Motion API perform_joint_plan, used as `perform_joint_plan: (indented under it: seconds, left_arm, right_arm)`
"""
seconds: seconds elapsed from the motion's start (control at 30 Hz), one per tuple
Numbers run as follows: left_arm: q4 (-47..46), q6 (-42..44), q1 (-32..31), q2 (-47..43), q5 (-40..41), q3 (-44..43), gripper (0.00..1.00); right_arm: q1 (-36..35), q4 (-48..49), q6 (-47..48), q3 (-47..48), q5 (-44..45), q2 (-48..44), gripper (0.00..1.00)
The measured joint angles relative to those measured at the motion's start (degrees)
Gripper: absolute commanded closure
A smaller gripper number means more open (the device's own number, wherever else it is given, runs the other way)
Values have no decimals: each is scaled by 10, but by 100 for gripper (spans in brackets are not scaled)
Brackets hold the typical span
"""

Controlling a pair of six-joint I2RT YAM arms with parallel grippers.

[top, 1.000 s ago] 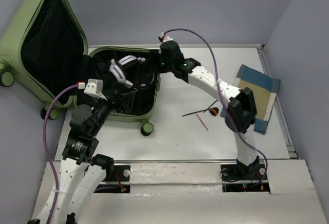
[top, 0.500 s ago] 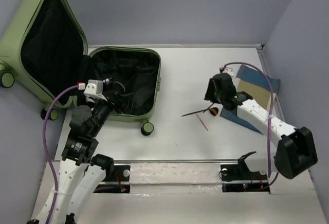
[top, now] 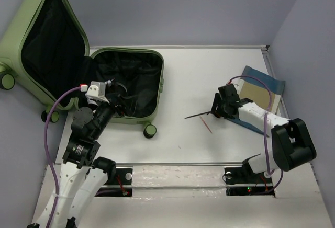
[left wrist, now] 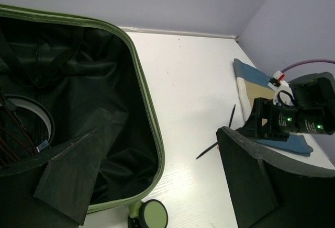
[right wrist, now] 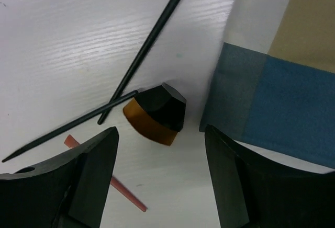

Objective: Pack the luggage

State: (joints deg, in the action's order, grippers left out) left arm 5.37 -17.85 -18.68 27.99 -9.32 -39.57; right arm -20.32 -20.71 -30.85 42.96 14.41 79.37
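- the luggage (top: 160, 84) lies open at the left of the table. its lid (top: 52, 40) stands propped against the wall and its black-lined base faces up. what lies in the base is hard to make out against the dark lining.
- step in hand, as judged: picking up the next loose item on the right side of the table.
- the right gripper (right wrist: 159, 131) sits low over the table with its jaws spread. one finger stands on each side of a small black-and-amber piece (right wrist: 157, 114), touching neither face, and nothing is held.
- just beside that piece lie two thin black sticks (right wrist: 146, 45), a red stick (right wrist: 125, 191) and a folded blue-and-tan cloth (right wrist: 277, 97).
- the left gripper (top: 121, 104) hovers over the near edge of the luggage base, jaws fully spread and empty.
- next move, as judged: lower the right fingers around the piece and close squarely on it. keep the nearer stick, which touches the piece, out of the pinch. then lift and carry it left across the table to the open base.
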Motion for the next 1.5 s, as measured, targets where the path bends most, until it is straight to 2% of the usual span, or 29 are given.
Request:
perform_joint_plan:
  seconds: [0.13, 0.4, 0.43, 0.47, 0.67, 0.8, 0.9, 1.0, 1.07, 1.17, 1.2, 1.23, 1.3, 1.33, 1.37, 1.4, 1.5]
  left_arm:
    - [0, 0, 0, 0, -1, 0, 1]
    - [0, 0, -1, 0, -2, 0, 1]
    - [0, 0, -1, 0, -2, 0, 1]
    - [0, 0, -1, 0, -2, 0, 1]
    - [0, 0, -1, 0, -3, 0, 1]
    - [0, 0, -1, 0, -3, 0, 1]
    - [0, 0, -1, 0, -3, 0, 1]
    - [0, 0, 0, 0, -3, 0, 1]
    - [0, 0, 0, 0, -3, 0, 1]
    - [0, 0, 2, 0, -3, 0, 1]
    - [0, 0, 3, 0, -3, 0, 1]
    - [0, 0, 4, 1, -3, 0, 1]
    - [0, 0, 5, 3, -2, 0, 1]
    - [0, 0, 5, 3, -2, 0, 1]
    - [0, 0, 5, 5, -2, 0, 1]
    - [0, 0, 5, 5, -2, 0, 1]
    - [0, 0, 5, 6, -3, 0, 1]
  right_arm:
    - [0, 13, 7, 26, -10, 47, 33]
    - [0, 29, 16, 35, -17, 91, 62]
    - [0, 30, 16, 35, -18, 90, 63]
    - [0, 31, 15, 35, -18, 88, 69]
    - [0, 21, 17, 35, -21, 22, 74]
    - [0, 19, 17, 35, -38, -45, 74]
    - [-20, 10, 17, 55, -52, -55, 75]
    - [-72, 0, 14, 121, -73, -20, 75]
    - [-124, 2, 14, 219, -90, 40, 75]
    - [-186, 9, 13, 384, -130, 144, 34]
    - [-202, 9, 13, 459, -148, 191, 17]
    - [-214, 21, 12, 525, -165, 232, 13]
    - [-236, 47, 14, 623, -194, 304, 14]
    - [-243, 50, 14, 631, -200, 314, 17]
    - [-244, 57, 16, 609, -200, 310, 21]
    - [-243, 53, 17, 574, -194, 295, 30]
    - [-226, 46, 25, 441, -159, 237, 48]
